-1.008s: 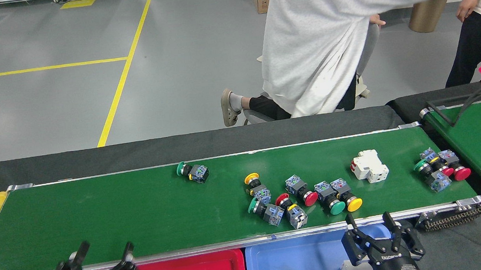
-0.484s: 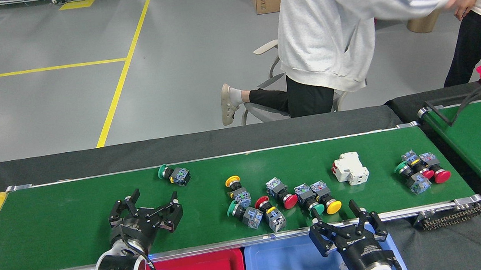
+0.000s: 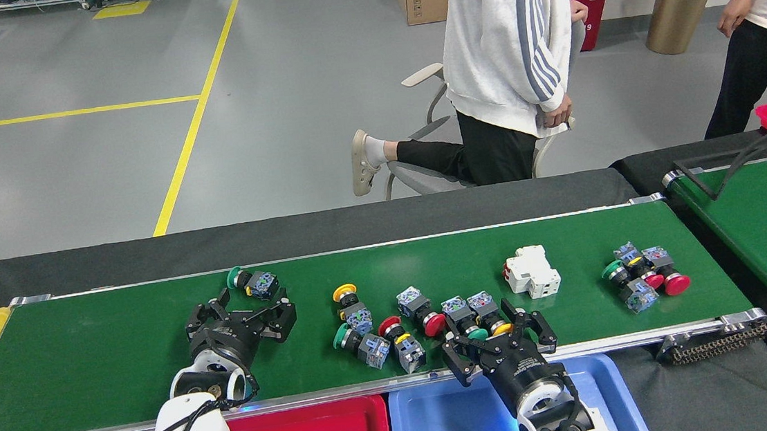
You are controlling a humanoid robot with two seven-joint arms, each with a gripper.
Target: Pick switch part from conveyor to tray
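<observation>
Both arms have reached farther over the long dark-green conveyor belt (image 3: pixel 124 349). Left gripper (image 3: pixel 251 309), fingers apart, nears a green-capped switch part (image 3: pixel 252 282); right gripper (image 3: pixel 498 339), fingers apart, straddles green- and yellow-capped switches (image 3: pixel 475 311).

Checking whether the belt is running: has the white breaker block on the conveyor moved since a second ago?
Yes. The white breaker block has shifted left along the conveyor, farther from the right end roller.
</observation>
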